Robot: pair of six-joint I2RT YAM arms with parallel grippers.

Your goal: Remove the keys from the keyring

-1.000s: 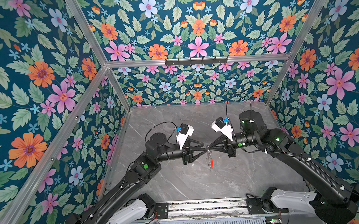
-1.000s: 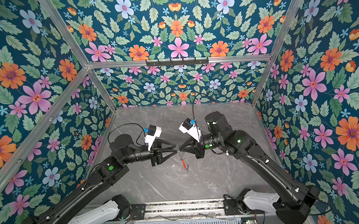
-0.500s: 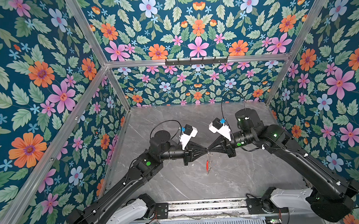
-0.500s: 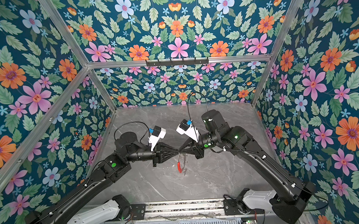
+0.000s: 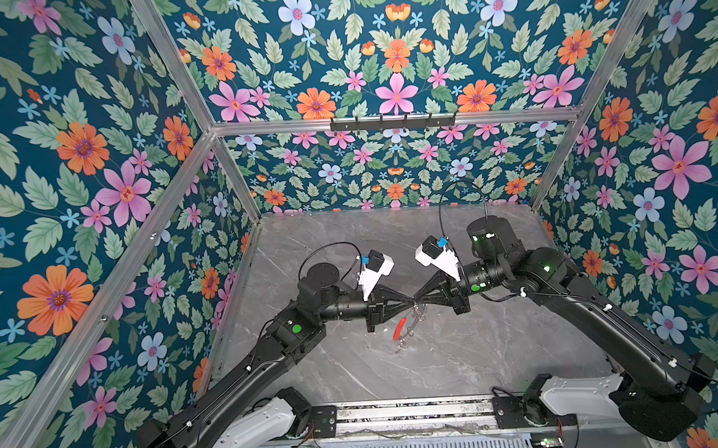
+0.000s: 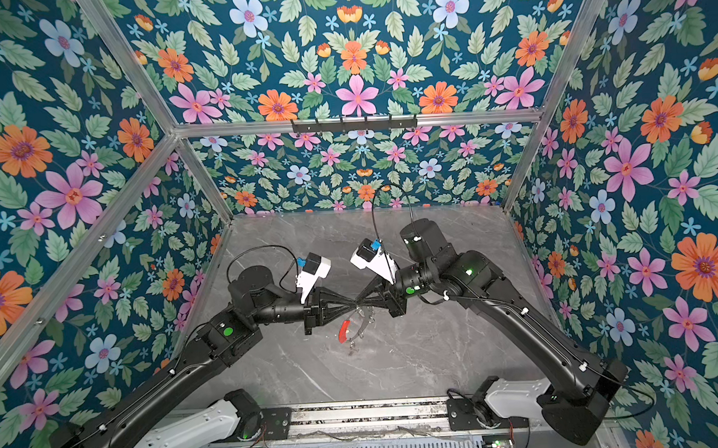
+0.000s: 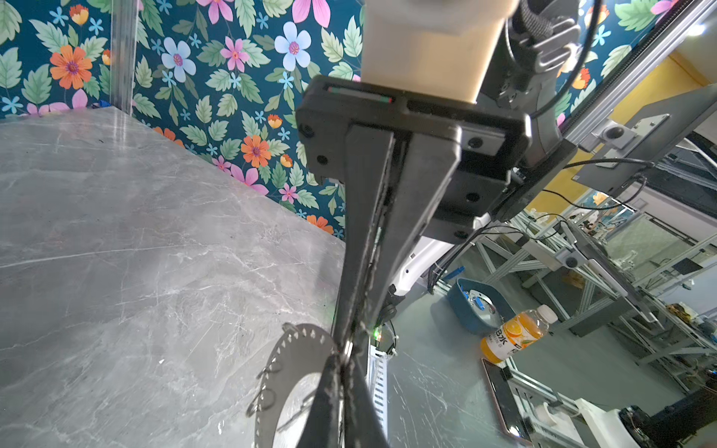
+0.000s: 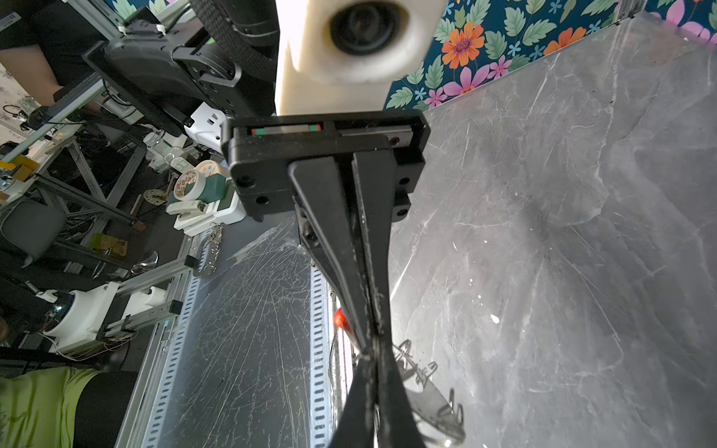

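You've got one keyring (image 5: 409, 323) hanging in mid-air just below centre frame in both top views (image 6: 355, 326), a thin grey hoop with one red sleeve (image 5: 400, 328) on its left arc. The keys (image 5: 402, 348) dangle off the hoop's lower end; they're too small in the top views to count, and I can't separate them from the other small attachments. In the left wrist view you see a grey curved plate (image 7: 295, 372) with a row of small holes and a few wire loops clipped along its edge; count of loops unclear. Two grippers, tip to tip right above the hoop: left gripper (image 5: 411, 304) comes in from the left, right gripper (image 5: 417, 303) from the right, both with jaws pressed together. Each looks pinched on the top of the keyring; the right wrist view shows the fingers (image 8: 372, 271) closed with the red sleeve (image 8: 341, 320) peeking out beside them. Below it all you have the grey marble table (image 5: 458, 354), with nothing else lying on it. Two arms, one floral enclosure (image 5: 96, 161) on three sides.
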